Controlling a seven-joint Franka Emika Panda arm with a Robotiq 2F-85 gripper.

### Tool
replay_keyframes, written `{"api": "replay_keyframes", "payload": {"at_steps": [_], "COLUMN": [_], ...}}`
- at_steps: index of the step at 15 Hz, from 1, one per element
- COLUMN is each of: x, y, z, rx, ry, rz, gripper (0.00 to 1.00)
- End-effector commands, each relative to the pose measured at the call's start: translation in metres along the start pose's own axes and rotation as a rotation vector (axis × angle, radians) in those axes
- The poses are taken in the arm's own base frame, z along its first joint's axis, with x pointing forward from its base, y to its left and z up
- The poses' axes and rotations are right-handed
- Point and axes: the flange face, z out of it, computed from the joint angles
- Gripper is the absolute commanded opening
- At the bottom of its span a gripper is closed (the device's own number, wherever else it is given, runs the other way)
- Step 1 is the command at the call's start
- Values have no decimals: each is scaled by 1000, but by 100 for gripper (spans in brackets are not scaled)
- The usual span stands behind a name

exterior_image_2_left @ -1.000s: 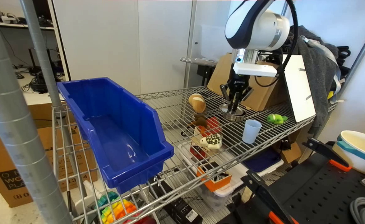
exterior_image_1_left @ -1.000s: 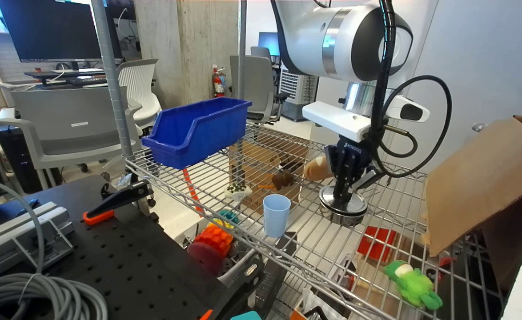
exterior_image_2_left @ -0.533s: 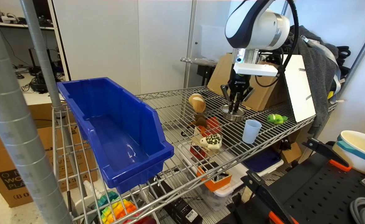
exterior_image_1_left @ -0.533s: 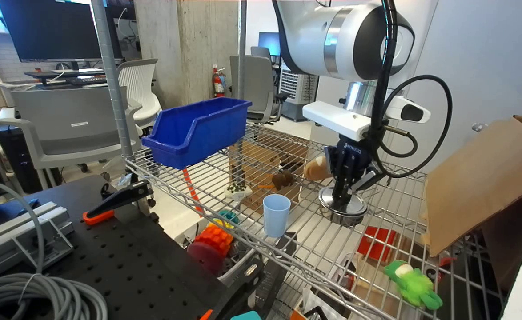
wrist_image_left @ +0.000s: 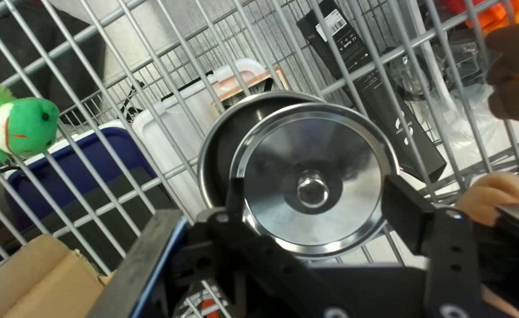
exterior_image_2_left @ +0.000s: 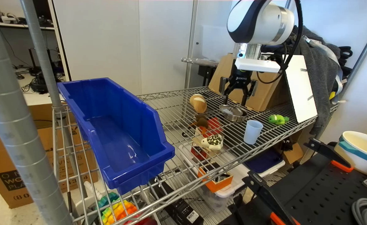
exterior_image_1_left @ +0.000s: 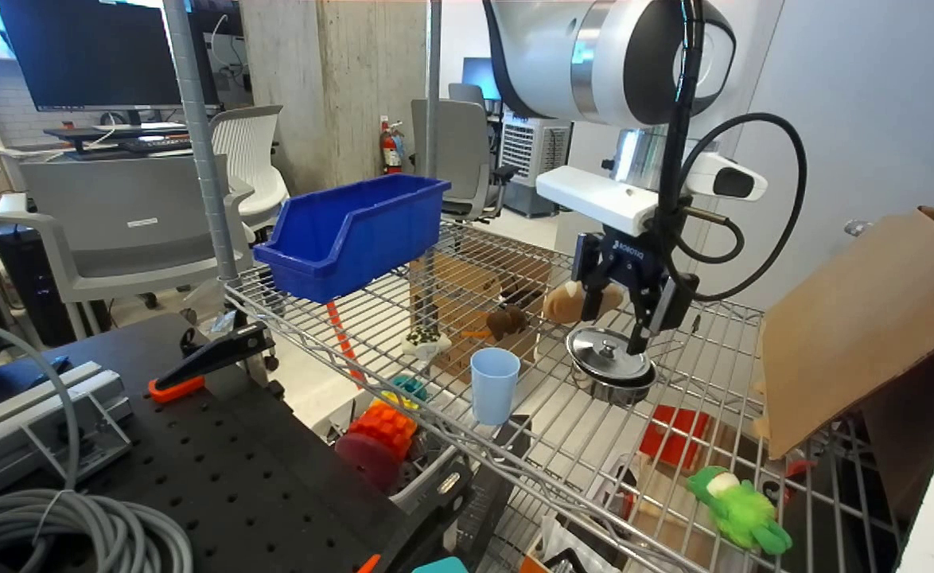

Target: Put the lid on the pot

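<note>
The lid (wrist_image_left: 281, 212), a shiny silver disc with a central knob (wrist_image_left: 312, 192), rests off-centre on the steel pot (wrist_image_left: 217, 150). A dark crescent of the pot's inside shows along one side in the wrist view. Both exterior views show the lid (exterior_image_1_left: 602, 354) (exterior_image_2_left: 228, 110) shifted to one side, looking slightly tilted, over the pot (exterior_image_1_left: 612, 392) (exterior_image_2_left: 238, 118). Just above it, my gripper (exterior_image_1_left: 612, 330) (exterior_image_2_left: 234, 103) (wrist_image_left: 313, 184) stands open. Its fingers (wrist_image_left: 407, 212) are spread to either side of the knob and hold nothing.
A light blue cup (exterior_image_1_left: 494, 386) stands on the wire shelf near the pot. A blue bin (exterior_image_2_left: 118, 147) sits at one end. Around the pot are a green plush toy (exterior_image_1_left: 741, 509), a tan plush (exterior_image_2_left: 198, 103) and a cardboard box (exterior_image_1_left: 865, 318).
The jaws, shut at the lid's knob half a second ago, have spread apart and let go. My gripper has risen a little. The lid now sits shifted sideways on the pot.
</note>
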Motion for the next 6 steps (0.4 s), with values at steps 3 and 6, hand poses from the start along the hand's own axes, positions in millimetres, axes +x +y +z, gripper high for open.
{"api": "replay_keyframes", "payload": {"at_steps": [3, 6], "x": [-13, -16], "y": [2, 2], "z": [-20, -24], "rx": [8, 9], "ry": [-13, -15], "rz": [-17, -19], "gripper": [100, 100]}}
